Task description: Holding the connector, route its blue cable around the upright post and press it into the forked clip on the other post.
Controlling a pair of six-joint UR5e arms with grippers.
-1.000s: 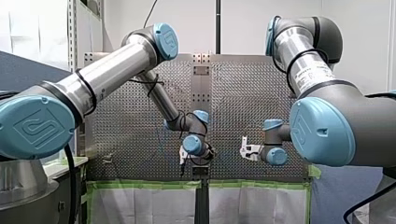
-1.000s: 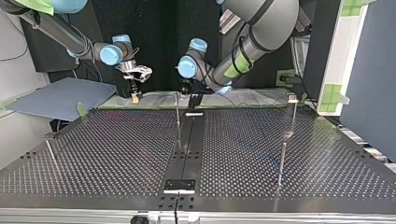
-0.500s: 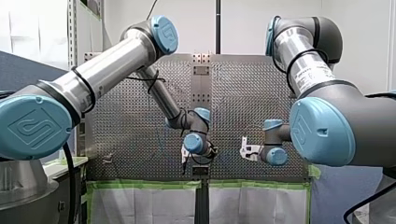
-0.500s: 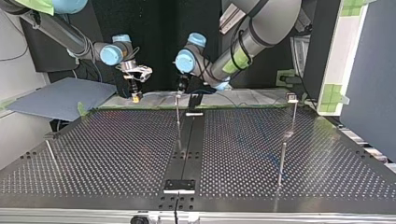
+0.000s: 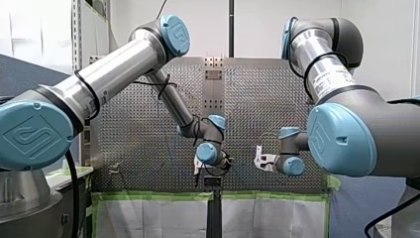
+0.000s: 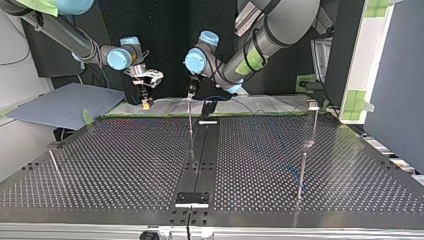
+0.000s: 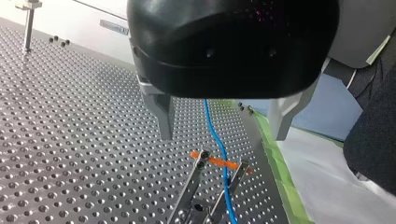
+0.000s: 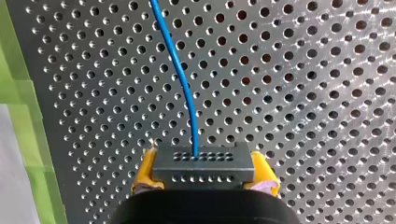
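Yellow-padded, my right pincer [image 8: 204, 171] is clamped on the connector [image 8: 203, 163], a black rectangular block with rows of small holes. The blue cable [image 8: 180, 79] leaves its face as a thin smooth line over the perforated metal surface [image 8: 303, 93]. My left pincer [image 7: 223, 135] stands wide, its flat grey metal fingers [image 7: 164, 119] well apart, and the cable passes between them touching neither. Just ahead, the cable runs down between the two slim metal prongs of the forked clip [image 7: 192, 184], crossing an orange band [image 7: 215, 161] stretched across their tips. Green tape [image 7: 273, 154] edges the surface.
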